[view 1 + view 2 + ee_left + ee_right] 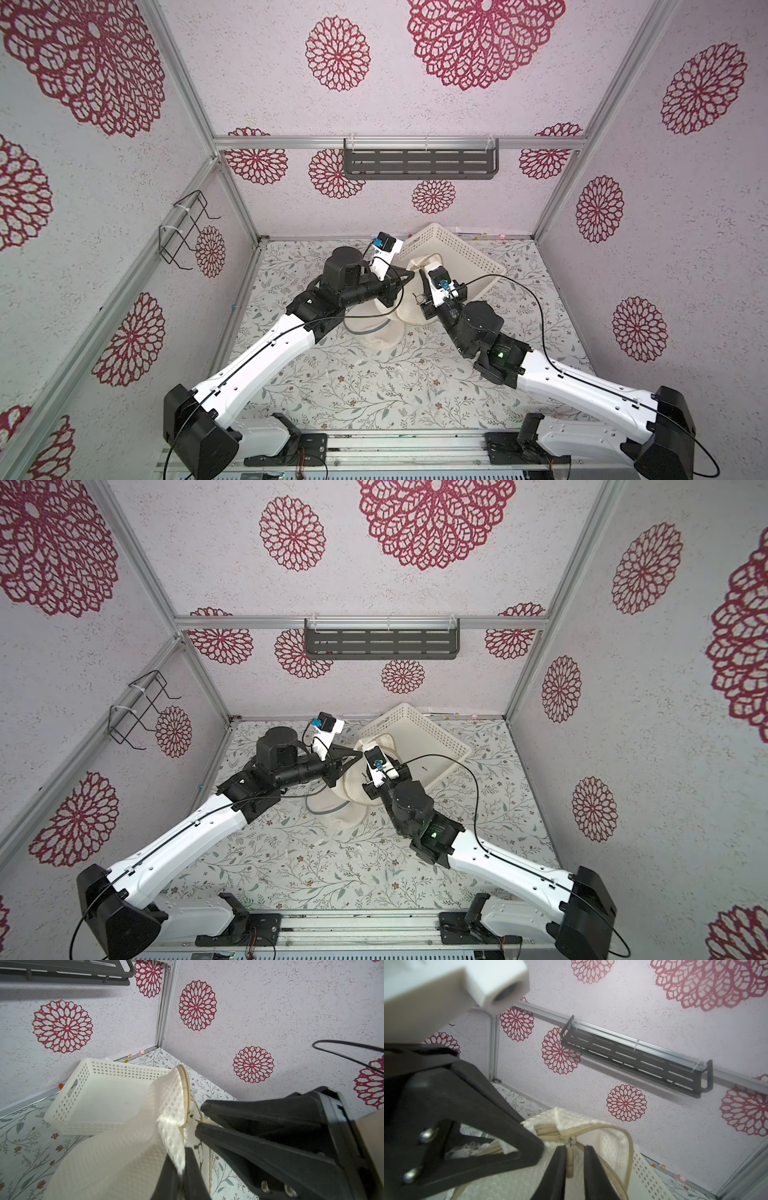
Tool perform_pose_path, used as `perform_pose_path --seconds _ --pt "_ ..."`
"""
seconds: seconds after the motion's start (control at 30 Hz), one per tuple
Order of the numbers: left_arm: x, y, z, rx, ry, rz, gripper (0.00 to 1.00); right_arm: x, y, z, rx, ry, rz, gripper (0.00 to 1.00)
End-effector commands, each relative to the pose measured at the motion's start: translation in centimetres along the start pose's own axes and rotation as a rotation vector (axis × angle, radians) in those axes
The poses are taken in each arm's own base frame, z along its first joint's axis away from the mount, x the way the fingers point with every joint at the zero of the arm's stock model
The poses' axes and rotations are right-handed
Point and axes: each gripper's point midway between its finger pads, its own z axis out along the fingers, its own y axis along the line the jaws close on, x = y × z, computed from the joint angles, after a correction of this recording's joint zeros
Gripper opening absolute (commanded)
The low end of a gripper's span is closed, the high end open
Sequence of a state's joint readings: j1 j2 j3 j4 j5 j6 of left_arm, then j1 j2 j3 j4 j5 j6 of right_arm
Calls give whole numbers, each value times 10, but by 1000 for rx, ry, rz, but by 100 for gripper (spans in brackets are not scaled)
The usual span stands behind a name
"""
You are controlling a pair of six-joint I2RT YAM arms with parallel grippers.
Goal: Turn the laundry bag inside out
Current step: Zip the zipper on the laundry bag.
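The white mesh laundry bag [388, 334] [353, 810] is lifted off the floral table between both arms, and its lower part hangs above the table. My left gripper [182, 1160] [409, 275] is shut on a fold of the bag's mesh [116, 1157] near the beige zipper. My right gripper [575, 1152] [199, 1116] faces it from the other side. Its jaws stand narrowly apart around the beige zipper pull [570, 1160], which lies against one finger with a small gap to the other. The zipper slider [571, 1140] sits just past the fingertips.
A white perforated basket [457, 253] [68, 1093] stands tilted just behind the bag, near the back wall. A grey shelf [419, 164] hangs on the back wall and a black wire rack [187, 228] on the left wall. The right arm's cable [519, 286] loops over the basket.
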State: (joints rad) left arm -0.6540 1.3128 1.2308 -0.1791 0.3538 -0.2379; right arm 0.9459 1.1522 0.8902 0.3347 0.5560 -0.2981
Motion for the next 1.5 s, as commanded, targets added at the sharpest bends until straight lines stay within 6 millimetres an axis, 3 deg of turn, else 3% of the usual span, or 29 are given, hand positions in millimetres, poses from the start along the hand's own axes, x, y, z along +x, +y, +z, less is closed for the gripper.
perform_pose_path --seconds 0.0,0.13,0.4,0.57,0.83,0.9,1.0,1.03,1.13,1.23,1.3,1.47 --pt "-14 -14 -9 32 -40 31 0 -22 -5 -1 15 -55 37 14" --pt "-15 -15 -11 35 -42 41 0 -20 -5 -1 11 -50 48 0" --pt "-1 -9 -18 3 -40 119 0 -6 -34 -11 91 47 314 0" --pt "2 -10 -21 10 -73 152 0 27 -50 -16 46 270 570 0" --pt "4 -1 -24 -42 -185 193 0 84 -44 -35 -54 421 995 0" --pt "10 3 -23 -65 -185 211 0 86 -45 -36 -70 393 1090 0" --pt "28 5 -17 -54 -141 219 0 70 -48 -32 -120 334 1144 0" --pt "36 5 -15 -43 -116 209 2 62 -50 -29 -134 317 1143 0" --pt "56 8 -10 -42 -35 199 28 47 -56 -23 -153 299 1083 0" --pt "69 22 -14 -113 24 207 54 44 -59 -22 -158 318 997 0" --pt "74 29 -20 -159 53 220 66 43 -57 -22 -178 334 948 0" --pt "74 23 -29 -142 86 266 74 37 -49 -24 -255 372 800 0"
